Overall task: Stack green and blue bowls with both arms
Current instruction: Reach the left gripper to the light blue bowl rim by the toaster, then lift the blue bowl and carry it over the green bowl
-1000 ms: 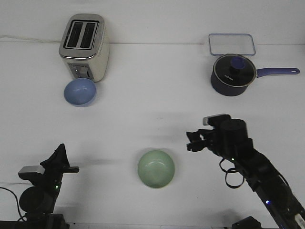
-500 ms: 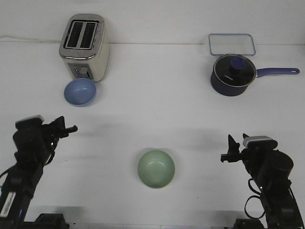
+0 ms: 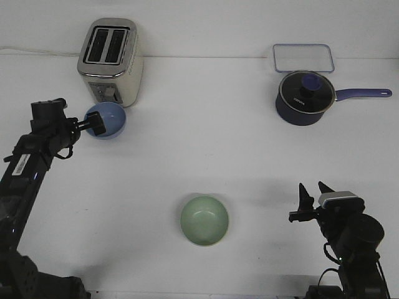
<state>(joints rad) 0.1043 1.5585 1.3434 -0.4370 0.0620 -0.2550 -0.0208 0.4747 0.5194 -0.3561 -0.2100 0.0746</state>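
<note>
My left tool [image 3: 85, 124], reach extended, now overlaps the blue bowl [image 3: 107, 119] in view, grip indiscernible; my right tool [image 3: 312, 200], retracted, gapes empty.

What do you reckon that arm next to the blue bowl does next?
Probably the left gripper closes on the blue bowl by its near rim: its tips overlap that rim in view, and the green bowl sits apart in front, awaiting stacking.

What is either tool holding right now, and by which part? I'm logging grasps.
Nothing is clearly held. The left tool overlaps the matte periwinkle-blue round bowl in view; a grip cannot be told. The right tool is open, empty.
</note>
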